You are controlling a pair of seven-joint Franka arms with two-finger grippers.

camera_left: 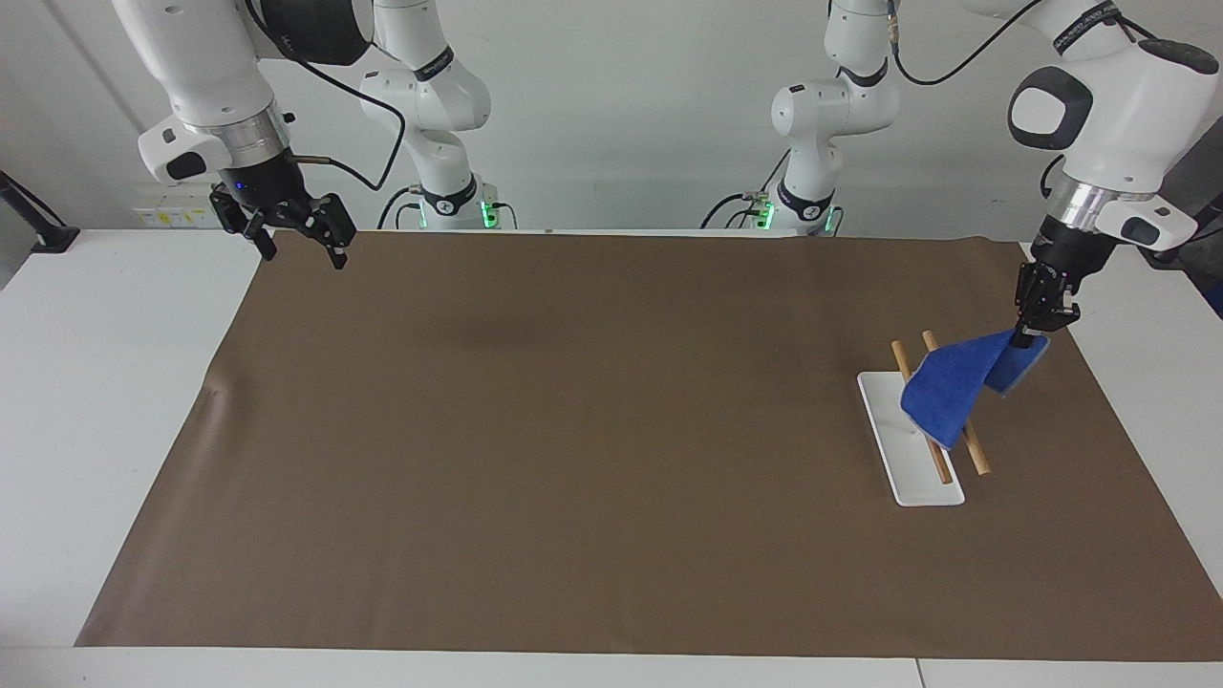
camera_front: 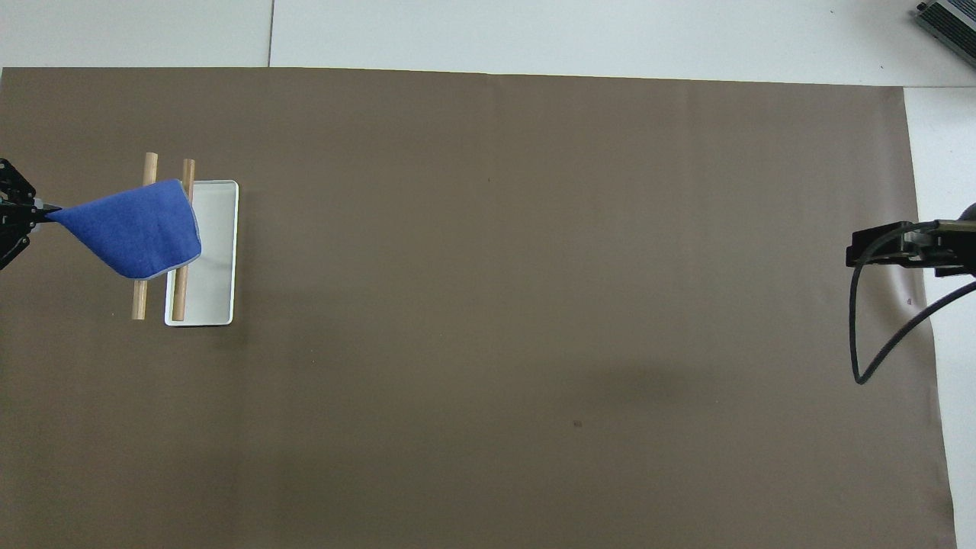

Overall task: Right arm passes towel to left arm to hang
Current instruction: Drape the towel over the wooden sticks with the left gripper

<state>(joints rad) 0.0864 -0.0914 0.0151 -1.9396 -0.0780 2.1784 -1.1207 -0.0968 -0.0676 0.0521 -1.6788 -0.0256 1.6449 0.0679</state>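
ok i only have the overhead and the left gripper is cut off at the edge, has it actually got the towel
observer: yes. In the facing view the left gripper is shut on one corner of the towel, with that corner held up above the rods.
operator: is the rest of it on the rods
observer: the towel slopes down from that corner and its low end covers both rods over the white base. I cannot confirm contact.
operator: and the right gripper, i just see a cable
observer: the right gripper is open and empty, raised over the mat at the middle of its edge toward the right arm's end.
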